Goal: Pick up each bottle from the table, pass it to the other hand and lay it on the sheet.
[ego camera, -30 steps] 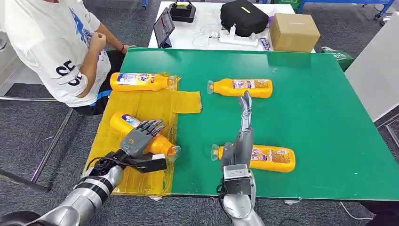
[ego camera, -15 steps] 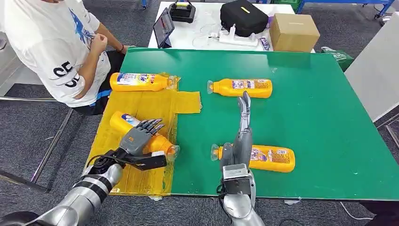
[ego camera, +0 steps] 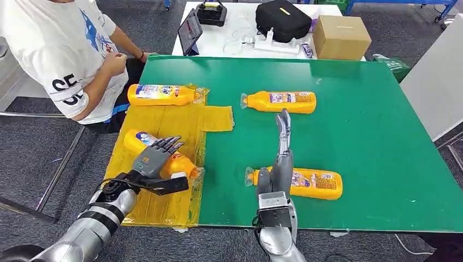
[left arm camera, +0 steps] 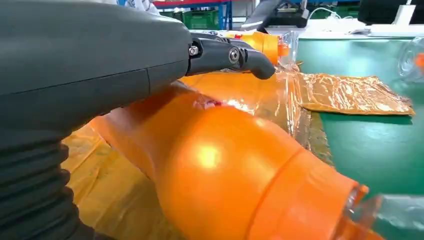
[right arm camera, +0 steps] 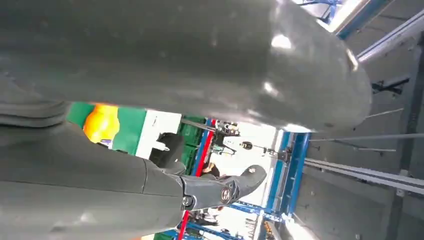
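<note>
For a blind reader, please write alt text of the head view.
The left hand is open above an orange bottle lying on the yellow sheet. The right hand hovers open over another bottle on the green table.

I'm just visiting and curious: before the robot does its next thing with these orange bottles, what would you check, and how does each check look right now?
1. Bottle under the left hand lies on the yellow sheet: ok.
2. Left hand has let go of that bottle: ok; its fingers are open above it.
3. Right hand empty and free to pick: ok; it is open and tilted upward above the table.
4. Next bottle within reach beside the right hand: ok.
5. Far bottle waits on the green table: ok.
6. Person clear of the sheet: ok.
</note>
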Controlling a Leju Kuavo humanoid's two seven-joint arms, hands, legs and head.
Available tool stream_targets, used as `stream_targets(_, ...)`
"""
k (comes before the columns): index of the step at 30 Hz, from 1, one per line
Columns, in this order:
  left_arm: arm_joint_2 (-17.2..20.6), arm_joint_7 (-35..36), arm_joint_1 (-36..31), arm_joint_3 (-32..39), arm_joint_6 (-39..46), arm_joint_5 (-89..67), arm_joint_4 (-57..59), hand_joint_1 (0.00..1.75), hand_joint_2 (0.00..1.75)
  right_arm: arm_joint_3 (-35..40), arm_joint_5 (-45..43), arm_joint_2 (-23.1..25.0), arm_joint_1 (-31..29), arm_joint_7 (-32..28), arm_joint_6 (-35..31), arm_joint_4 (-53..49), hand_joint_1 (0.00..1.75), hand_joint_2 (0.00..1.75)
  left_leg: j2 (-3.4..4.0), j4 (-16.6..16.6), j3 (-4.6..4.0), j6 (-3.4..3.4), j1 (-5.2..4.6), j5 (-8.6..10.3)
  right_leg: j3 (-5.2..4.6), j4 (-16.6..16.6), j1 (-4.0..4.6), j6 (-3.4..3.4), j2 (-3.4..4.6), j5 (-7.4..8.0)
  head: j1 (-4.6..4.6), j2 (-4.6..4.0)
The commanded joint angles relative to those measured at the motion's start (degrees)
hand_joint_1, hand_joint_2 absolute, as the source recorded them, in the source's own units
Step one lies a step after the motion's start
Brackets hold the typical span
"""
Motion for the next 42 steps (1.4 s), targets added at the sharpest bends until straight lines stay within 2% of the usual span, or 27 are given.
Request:
stream_targets(1,3.57,0.40,0.18,-2.76,-2.39,0.24,-4.74,0.00,0.00,-2.03,0.01,-0.54,-0.31,0.03,-0.12,2.19,0.00,0.00,0.10,0.00,0.14,-0.04,0.08,-0.09,0.15,-0.05,0.10,-0.09,0.03,-0.04,0.02,0.00)
stream_targets(9,5.55,0.15,2.04,-3.37,-4.03,1.89,-9.94,0.00,0.00,-2.50,0.33,-0.37,0.05,0.03,-0.13,2.67,0.00,0.00,0.09,0.00,0.11,-0.06,0.09,-0.09,0.12,-0.06,0.10,-0.11,0.01,-0.04,0.00,0.00)
stream_targets(10,6.07,-0.20,2.43,-3.41,-4.59,2.53,-10.79,0.00,1.75,-2.54,0.41,-0.35,0.04,0.02,-0.09,2.88,0.00,0.00,0.08,-0.01,0.04,-0.04,0.05,-0.05,0.04,-0.05,0.06,-0.08,0.02,-0.02,0.02,0.00)
stream_targets(13,8.41,0.65,3.19,-4.30,-6.63,2.59,-13.44,0.00,1.75,-3.09,0.54,-0.30,0.48,-0.09,-0.39,2.87,0.00,0.00,0.11,-0.02,0.03,-0.04,0.06,-0.06,0.02,-0.05,0.07,-0.08,0.05,-0.01,0.00,0.00)
stream_targets(22,10.42,1.80,3.19,-4.39,-9.04,3.51,-13.46,0.00,1.75,-3.74,0.65,-0.42,1.02,-0.26,-0.34,2.26,0.00,0.00,0.12,0.02,0.19,-0.07,0.13,-0.15,0.17,-0.05,0.15,-0.15,0.00,-0.09,0.00,0.00)
stream_targets(28,8.79,-1.35,6.32,0.19,-7.71,9.62,-17.84,0.00,1.75,-3.49,0.55,-0.12,0.46,-0.42,0.09,3.48,0.00,0.00,0.09,-0.02,0.07,-0.04,0.07,-0.08,0.06,-0.06,0.08,-0.10,0.00,-0.05,0.02,0.00)
stream_targets(36,8.79,-1.35,6.32,0.19,-7.71,9.62,-17.84,0.00,1.75,-3.49,0.55,-0.12,0.46,-0.42,0.09,3.48,0.00,0.00,0.06,-0.02,-0.04,-0.03,0.03,-0.04,-0.06,-0.04,0.04,-0.07,0.00,-0.02,0.00,0.00)
stream_targets(37,8.19,-2.36,7.34,2.07,-6.89,11.92,-19.29,0.00,1.75,-3.28,0.52,-0.09,0.37,-0.42,0.17,3.64,0.00,0.00,0.12,0.00,0.19,-0.07,0.12,-0.15,0.19,-0.06,0.14,-0.16,-0.01,-0.09,0.02,0.00)
stream_targets(42,8.94,-2.73,12.00,8.37,-7.22,15.91,-26.76,0.00,1.75,-2.91,0.48,-0.12,0.57,-0.37,-0.46,4.17,0.00,0.00,0.19,-0.02,-0.04,-0.03,0.05,-0.07,-0.08,-0.05,0.06,-0.07,0.11,-0.01,0.02,0.00)
